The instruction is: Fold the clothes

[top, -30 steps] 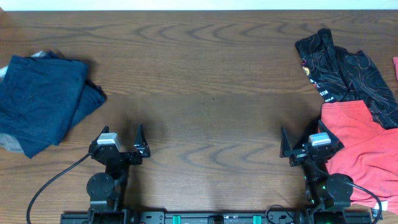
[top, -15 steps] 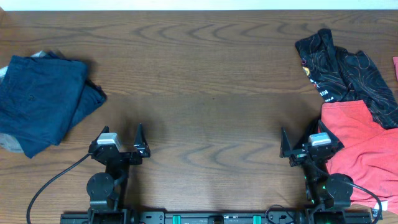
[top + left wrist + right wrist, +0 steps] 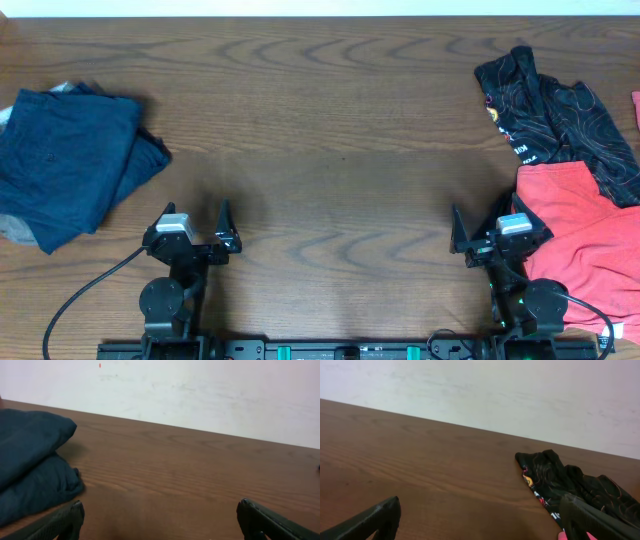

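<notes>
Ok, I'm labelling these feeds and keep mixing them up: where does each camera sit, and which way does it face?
Overhead: above the table, looking straight down; both arms show at the picture's bottom, left pincer and right pincer open.
Left wrist: low behind the left pincer, facing the far wall; its fingertips show, navy garment at left.
Right wrist: low behind the right pincer, facing the far wall; fingertips show, black patterned shirt at right.
Shared: overhead also shows both garments.
</notes>
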You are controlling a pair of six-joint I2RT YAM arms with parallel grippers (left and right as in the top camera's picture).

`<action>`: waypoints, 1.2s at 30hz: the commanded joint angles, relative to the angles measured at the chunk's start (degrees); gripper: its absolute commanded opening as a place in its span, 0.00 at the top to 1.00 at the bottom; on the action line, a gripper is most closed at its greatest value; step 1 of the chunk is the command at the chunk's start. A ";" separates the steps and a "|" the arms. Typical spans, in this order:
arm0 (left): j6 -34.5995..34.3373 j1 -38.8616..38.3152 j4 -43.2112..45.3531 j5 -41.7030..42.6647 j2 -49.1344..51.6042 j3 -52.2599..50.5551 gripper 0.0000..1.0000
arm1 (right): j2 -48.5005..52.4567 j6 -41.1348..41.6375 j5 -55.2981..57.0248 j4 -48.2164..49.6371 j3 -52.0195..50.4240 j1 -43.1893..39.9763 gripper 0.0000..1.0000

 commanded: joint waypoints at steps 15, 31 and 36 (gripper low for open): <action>0.96 0.26 -0.72 0.13 -0.26 -1.44 0.02 | -0.24 3.89 -0.35 -0.11 -0.07 0.57 0.01; -0.79 0.26 -25.46 7.06 13.73 19.67 0.02 | 11.39 9.55 2.36 -22.93 17.20 0.52 0.01; -0.81 0.26 -36.13 7.08 27.02 31.39 0.02 | 26.47 10.16 3.54 -30.77 26.34 0.46 0.01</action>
